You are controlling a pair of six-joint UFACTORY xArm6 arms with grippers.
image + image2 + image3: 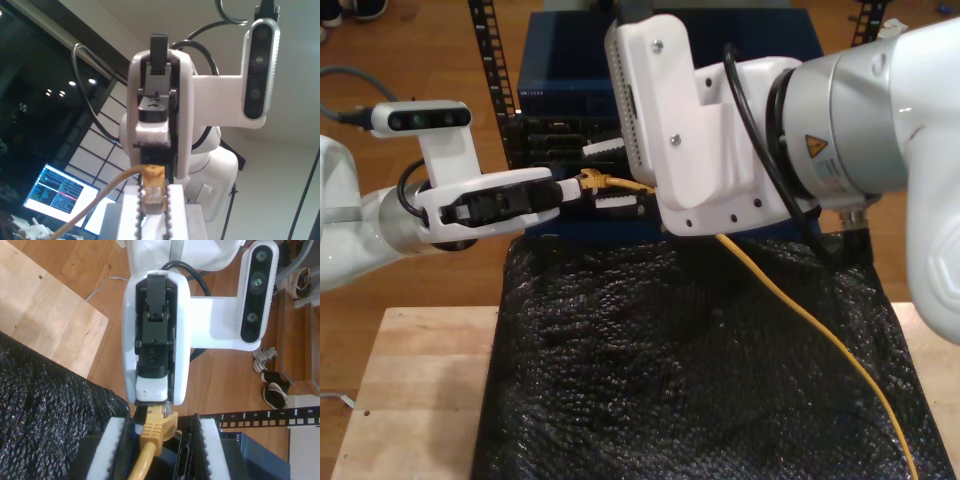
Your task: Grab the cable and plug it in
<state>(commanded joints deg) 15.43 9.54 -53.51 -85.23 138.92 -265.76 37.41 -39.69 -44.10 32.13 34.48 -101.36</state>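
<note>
The yellow-orange cable (pixel 800 310) runs from the exterior view's lower right up to its clear plug (pixel 151 196), held in the air in front of the rack. My first gripper (pixel 153 199), on the arm at the exterior view's left (pixel 572 190), is shut on the plug. My second gripper (pixel 162 427), on the big arm at the exterior view's right (pixel 610 175), stands open. Its toothed fingers (pixel 119 445) flank the cable's yellow boot (pixel 156 424) with a gap on each side. The two grippers face each other nose to nose.
Just behind the plug stands a dark blue rack unit (pixel 560 80) with sockets on its front, between perforated black rails (pixel 490 70). Black bubble-textured matting (pixel 670 360) covers the light wooden table (pixel 410 400). Thick black arm cables (pixel 750 110) loop around the second arm.
</note>
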